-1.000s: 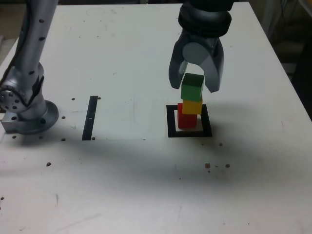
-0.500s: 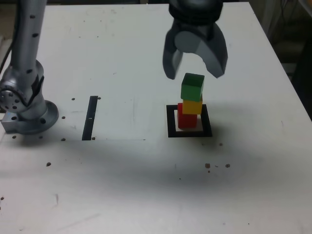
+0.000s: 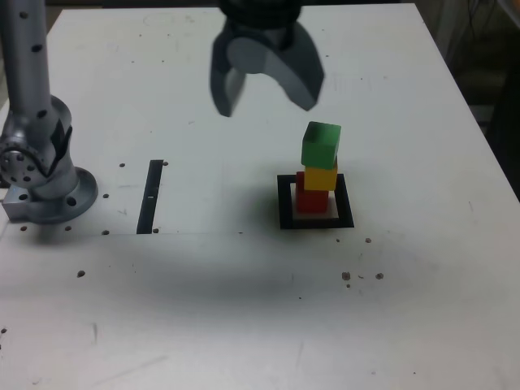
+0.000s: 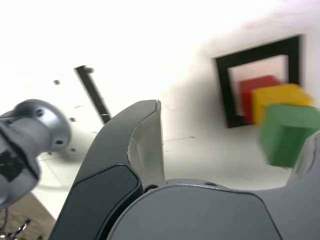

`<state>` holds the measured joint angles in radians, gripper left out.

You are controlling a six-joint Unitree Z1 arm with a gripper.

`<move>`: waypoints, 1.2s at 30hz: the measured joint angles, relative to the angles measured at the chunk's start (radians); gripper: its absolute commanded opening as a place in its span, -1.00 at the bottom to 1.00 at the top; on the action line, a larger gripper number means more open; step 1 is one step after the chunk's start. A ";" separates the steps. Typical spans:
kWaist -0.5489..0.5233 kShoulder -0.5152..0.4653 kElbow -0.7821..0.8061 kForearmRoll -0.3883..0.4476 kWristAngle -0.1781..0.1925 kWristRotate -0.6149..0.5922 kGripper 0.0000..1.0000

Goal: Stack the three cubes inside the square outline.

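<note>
Since a second ago the gripper (image 3: 266, 89) has let go of the green cube (image 3: 322, 145), lifted clear of the stack and swung away toward the exterior view's left and the far side of the table (image 3: 422, 309). It now hangs in the air well apart from the cubes, claw pointing down, its two dark curved jaws spread wide with nothing between them. The arm's silver base (image 3: 39, 175) stands at the exterior view's left edge.

All three cubes stand stacked where they were (none has shifted). The red cube (image 3: 311, 196) sits at the bottom, inside the square outline (image 3: 283, 205), on its pale centre. The yellow cube (image 3: 322, 176) rests on the red one, set slightly toward the exterior view's right. The green cube tops the pile, a little askew and overhanging the yellow one. In the wrist view the same stack shows blurred beside one jaw. A narrow black strip (image 3: 151, 196) lies between the base and the outline.
</note>
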<state>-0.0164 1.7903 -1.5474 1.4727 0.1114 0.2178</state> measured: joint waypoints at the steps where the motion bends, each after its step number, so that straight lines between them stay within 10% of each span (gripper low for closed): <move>1: 0.004 -0.015 0.023 -0.008 0.000 -0.001 0.99; 22: 0.021 -0.276 0.461 -0.127 -0.012 -0.068 0.99; 36: 0.021 -0.335 0.722 -0.352 -0.090 -0.100 0.99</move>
<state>0.0045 1.4549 -0.8256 1.1210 0.0212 0.1174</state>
